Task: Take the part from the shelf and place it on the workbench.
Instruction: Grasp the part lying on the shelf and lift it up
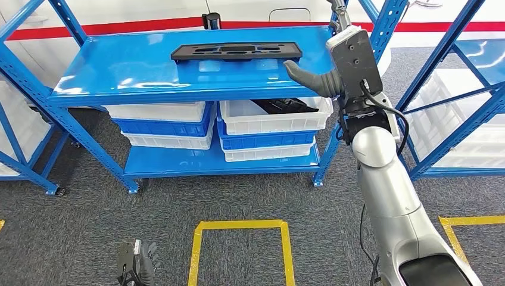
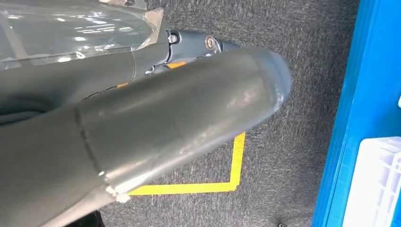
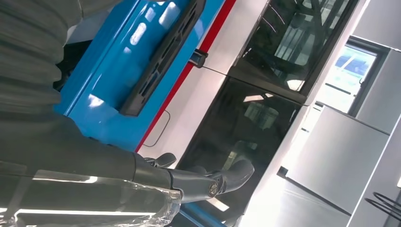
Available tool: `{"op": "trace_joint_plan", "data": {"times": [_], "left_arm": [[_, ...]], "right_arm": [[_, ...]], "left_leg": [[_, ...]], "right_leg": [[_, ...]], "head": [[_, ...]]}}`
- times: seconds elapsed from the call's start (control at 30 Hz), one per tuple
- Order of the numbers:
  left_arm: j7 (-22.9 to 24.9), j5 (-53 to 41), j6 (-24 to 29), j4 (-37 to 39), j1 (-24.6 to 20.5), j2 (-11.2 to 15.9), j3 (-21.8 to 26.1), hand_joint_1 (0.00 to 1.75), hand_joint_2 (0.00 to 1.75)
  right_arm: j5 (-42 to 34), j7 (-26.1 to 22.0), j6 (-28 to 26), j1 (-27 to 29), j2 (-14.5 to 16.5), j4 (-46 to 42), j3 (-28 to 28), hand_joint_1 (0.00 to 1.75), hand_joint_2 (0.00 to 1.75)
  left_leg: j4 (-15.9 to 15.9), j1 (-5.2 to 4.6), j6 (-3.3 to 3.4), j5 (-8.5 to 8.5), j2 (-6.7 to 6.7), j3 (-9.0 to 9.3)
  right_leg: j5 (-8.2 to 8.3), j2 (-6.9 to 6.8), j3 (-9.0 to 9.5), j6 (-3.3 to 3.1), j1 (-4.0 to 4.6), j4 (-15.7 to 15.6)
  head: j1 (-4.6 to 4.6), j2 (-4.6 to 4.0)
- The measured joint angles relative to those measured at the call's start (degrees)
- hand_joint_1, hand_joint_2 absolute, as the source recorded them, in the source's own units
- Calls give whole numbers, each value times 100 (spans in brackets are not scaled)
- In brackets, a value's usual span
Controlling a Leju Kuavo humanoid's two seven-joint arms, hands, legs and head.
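Observation:
A long flat black part (image 1: 235,51) with slots lies on the top board of the blue shelf (image 1: 131,71). My right hand (image 1: 348,59) is raised at the shelf's right end, just right of the part and apart from it. Its thumb (image 1: 309,78) points toward the part and nothing is in it. In the right wrist view the part (image 3: 161,61) lies beyond the spread, empty fingers (image 3: 208,179). My left hand (image 1: 138,262) hangs low over the carpet, and its thumb (image 2: 189,113) is stretched out with nothing held.
Under the top board stand stacked white and blue bins (image 1: 161,122). A white bin (image 1: 274,116) holds dark parts. More blue racks stand at the right (image 1: 464,89) and left (image 1: 18,119). A yellow tape square (image 1: 241,225) marks the grey carpet.

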Motion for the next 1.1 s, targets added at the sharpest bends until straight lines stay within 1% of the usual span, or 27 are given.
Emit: {"op": "trace_joint_plan", "data": {"times": [0.03, 0.07, 0.1, 0.17, 0.2, 0.23, 0.27, 0.37, 0.4, 0.43, 0.5, 0.53, 0.57, 0.6, 0.63, 0.67, 0.7, 0.73, 0.77, 0.8, 0.83, 0.9, 0.93, 0.97, 1.03, 1.07, 1.1], "left_arm": [[0, 0, 1, 4, 6, 1, 0, 0, 0], [0, 0, 1, 8, 12, 2, 0, 0, 0], [0, 0, 1, 13, 15, 3, 0, 0, 0], [-2, 0, 1, 19, 16, 11, 0, 0, 0], [-5, 0, 1, 21, 15, 14, 0, 0, 0], [-9, 0, 1, 23, 15, 16, 0, 0, 0], [-14, 1, 0, 25, 17, 16, 0, 0, 0], [-35, 7, -2, 30, 30, -3, 1, 0, 0], [-44, 11, -2, 30, 30, -10, 1, 0, 0], [-52, 15, -2, 30, 31, -13, 2, 0, 0], [-60, 19, -4, 30, 39, -18, 3, 0, 0], [-61, 20, -8, 30, 51, -25, 3, 0, 0], [-62, 19, -11, 30, 65, -34, 2, 0, 0], [-62, 18, -16, 30, 80, -41, 2, 0, 0], [-62, 13, -18, 30, 91, -45, 1, 0, 0], [-61, 3, -19, 30, 97, -48, -1, 0, 0], [-60, -14, -19, 30, 99, -48, -7, 0, 0], [-60, -36, -16, 30, 98, -48, -17, 0, 0], [-58, -62, -8, 30, 97, -48, -35, 0, 0], [-57, -88, 6, 30, 99, -50, -57, 0, 0], [-58, -107, 20, 30, 100, -50, -80, 0, 0], [-62, -134, 46, 29, 97, -50, -115, 0, 0], [-67, -144, 51, 29, 91, -49, -127, 0, 0], [-73, -154, 57, 29, 90, -49, -136, 0, 0], [-80, -167, 65, 30, 100, -50, -151, 0, 0], [-82, -169, 68, 30, 107, -48, -155, 0, 0], [-84, -171, 70, 30, 112, -45, -160, 0, 0]], "right_arm": [[6, 5, 0, 15, 1, 0, 5, 0, 175], [10, 10, 0, 32, 0, 0, 9, 0, 175], [15, 16, 0, 44, 0, -1, 14, 0, 175], [25, 28, 0, 52, -1, -7, 20, 0, 175], [28, 34, 2, 49, -1, -13, 22, 0, 175], [30, 42, 7, 47, -2, -21, 23, 0, 175], [31, 49, 13, 50, -4, -32, 26, 0, 175], [38, 68, 26, 64, -13, -83, 32, 0, 175], [42, 72, 28, 60, -18, -103, 32, 0, 175], [45, 74, 29, 58, -25, -122, 31, 0, 175], [51, 86, 32, 82, -45, -149, 30, 0, 175], [54, 94, 32, 110, -59, -159, 30, 0, 175], [57, 104, 33, 141, -73, -169, 29, 0, 175], [61, 115, 33, 165, -87, -182, 28, 0, 175], [64, 129, 34, 180, -97, -203, 27, 0, 175], [68, 142, 36, 188, -106, -226, 24, 0, 175], [73, 153, 42, 194, -114, -248, 19, 0, 175], [81, 164, 52, 199, -120, -268, 14, 0, 175], [93, 174, 66, 210, -126, -289, 6, 0, 175], [107, 182, 84, 223, -133, -312, -3, 0, 175], [122, 191, 100, 240, -139, -337, -13, 0, 175], [150, 196, 124, 258, -147, -395, -31, 0, 175], [160, 197, 130, 262, -145, -417, -35, 0, 175], [168, 197, 139, 264, -143, -433, -37, 0, 175], [175, 197, 159, 291, -142, -444, -38, 0, 175], [177, 198, 169, 314, -143, -444, -38, 0, 175], [178, 198, 175, 335, -143, -444, -38, 0, 175]], "left_leg": [[295, 5, -12, -57, 0, -209], [381, 10, -16, 5, 1, -322], [223, 18, -12, 186, 2, -311], [-582, 32, 13, 690, 2, -3], [-964, 29, 31, 853, 0, 178], [-1209, 18, 51, 928, -2, 300], [-1318, 3, 83, 922, -5, 358], [-1383, -17, 226, 886, -9, 450], [-1399, -14, 268, 880, -9, 496], [-1412, -9, 299, 872, -10, 536], [-1414, -11, 338, 839, -11, 573], [-1413, -13, 346, 820, -15, 590], [-1413, -15, 348, 797, -22, 611], [-1412, -17, 341, 771, -29, 641], [-1411, -19, 330, 741, -34, 680], [-1411, -19, 313, 708, -37, 720], [-1405, -26, 288, 673, -38, 759], [-1411, -33, 258, 640, -37, 782], [-1416, -40, 221, 618, -35, 799], [-1406, -47, 189, 608, -33, 817], [-1398, -46, 158, 597, -30, 831], [-1215, -33, 109, 540, -24, 781], [-982, -23, 82, 471, -20, 662], [-641, -13, 56, 362, -17, 464], [75, 0, 5, 91, -10, -18], [245, 6, -9, 24, -7, -195], [203, 12, -14, 84, -4, -267]], "right_leg": [[-21, 6, 20, -9, 3, 1], [-42, 14, 43, -7, 4, 1], [-69, 24, 77, 4, 3, 2], [-132, 39, 161, 46, 6, 1], [-166, 46, 190, 78, 23, 3], [-192, 52, 205, 110, 39, 1], [-196, 56, 214, 153, 57, 15], [-208, 53, 202, 252, 75, 118], [-276, 48, 137, 255, 73, 257], [-392, 44, 6, 239, 66, 508], [-662, 41, -415, 210, 57, 1258], [-750, 40, -633, 218, 55, 1577], [-758, 40, -772, 250, 55, 1723], [-669, 40, -797, 293, 56, 1637], [-490, 36, -708, 344, 55, 1329], [-259, 22, -546, 388, 54, 890], [-71, 3, -401, 389, 62, 470], [30, -18, -288, 348, 76, 172], [82, -32, -220, 281, 96, 6], [78, -34, -207, 198, 110, -45], [83, -27, -158, 131, 94, -58], [114, -15, -47, 50, 42, -90], [103, -13, 24, 17, 19, -98], [79, -13, 66, -13, 20, -102], [16, -5, 127, -47, 22, -102], [-20, 3, 159, -48, 23, -102], [-58, 13, 201, -37, 22, -101]], "head": [[1, 0], [-2, 0], [-1, 0], [-1, 0], [1, 0], [3, 0], [2, 0], [3, 1], [10, 1], [15, 1], [22, 0], [22, 0], [23, 0], [27, 0], [27, 0], [31, 0], [31, 0], [31, 0], [31, 0], [29, 0], [23, 0], [19, 0], [11, 0], [13, 0], [2, 0], [1, 0], [-1, 0]]}}
